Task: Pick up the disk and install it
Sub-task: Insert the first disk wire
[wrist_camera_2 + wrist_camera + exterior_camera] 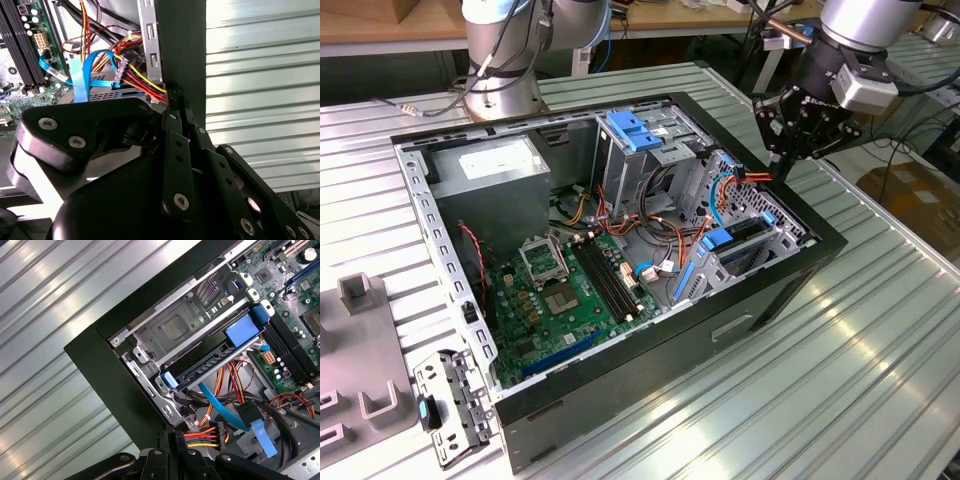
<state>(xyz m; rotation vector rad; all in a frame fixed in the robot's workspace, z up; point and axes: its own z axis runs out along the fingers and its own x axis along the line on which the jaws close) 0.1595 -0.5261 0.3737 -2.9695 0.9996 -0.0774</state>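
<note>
Inside, disk [210, 365] w/ blue rails seated; tool [790, 158] above.

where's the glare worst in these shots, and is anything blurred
In the exterior view, bright streaks lie on the ribbed metal table; in the second wrist view the table is washed pale and the gripper looms dark and soft; in the first wrist view the computer case stays sharp.

My pincer [798, 150] is matt black metal, the table [880, 340] ribbed shiny metal, the computer case [650, 355] glossy black, its drive rails [243, 332] smooth blue plastic.
</note>
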